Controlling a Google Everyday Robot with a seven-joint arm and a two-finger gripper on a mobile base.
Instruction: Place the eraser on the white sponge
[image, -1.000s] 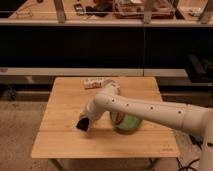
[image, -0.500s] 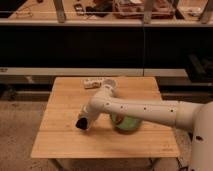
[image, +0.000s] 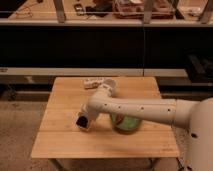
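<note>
Your gripper (image: 83, 121) hangs low over the left-centre of the wooden table (image: 60, 142), at the end of the white arm (image: 140, 108) reaching in from the right. You cannot tell its state. A small pale object (image: 91, 82), possibly the white sponge or eraser, lies near the table's far edge, long axis running left-right. A green bowl (image: 125, 123) sits partly hidden under the arm.

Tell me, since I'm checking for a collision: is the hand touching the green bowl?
Apart. The camera view shows the hand low over the wooden table, with bare tabletop between it and the green bowl, which sits behind the arm.
</note>
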